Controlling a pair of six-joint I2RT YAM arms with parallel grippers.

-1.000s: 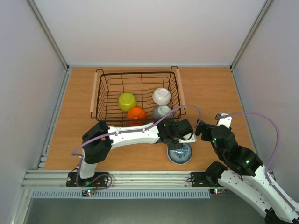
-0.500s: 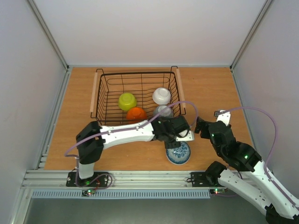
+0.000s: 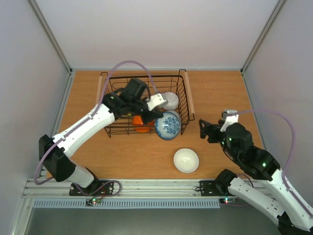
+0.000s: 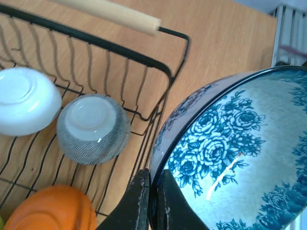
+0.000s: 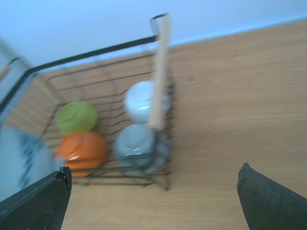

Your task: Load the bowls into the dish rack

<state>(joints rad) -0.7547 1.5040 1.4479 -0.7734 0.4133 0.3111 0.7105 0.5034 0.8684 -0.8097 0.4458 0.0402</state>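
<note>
My left gripper [image 4: 152,203] is clamped on the rim of the white bowl with the blue pattern [image 4: 225,158]. In the wrist view its two fingers [image 4: 138,201] are pressed together on the dark rim edge, one on the outer wall and one on the flowered inside. The bowl hangs tilted from them, its inside turned up toward the overhead camera, over the near right corner of the dish rack [image 3: 142,76]. I cannot tell whether it touches the wire.

Beyond those fingertips, inside the rack, the grey speckled bowl [image 4: 93,127] lies closest, mouth down. A white bowl [image 4: 24,100] sits just beside it and farther from the fingers, also mouth down. The orange bowl [image 4: 53,208] lies off to one side of the fingers, at the lower edge of that view. The yellow-green bowl [image 5: 76,117] I see best through the right wrist camera, just beside the orange one.

My right gripper [image 5: 153,172] hangs over the table [image 3: 220,93] with its fingers [image 5: 33,203] spread wide, holding nothing. It is well apart from the rack and pointed toward the rack's right side; that view is blurred.

The second white bowl [image 3: 186,160] rests on the table, nearer the arm bases than either pair of fingers and closer to the right pair. I cannot tell which way up it sits.
</note>
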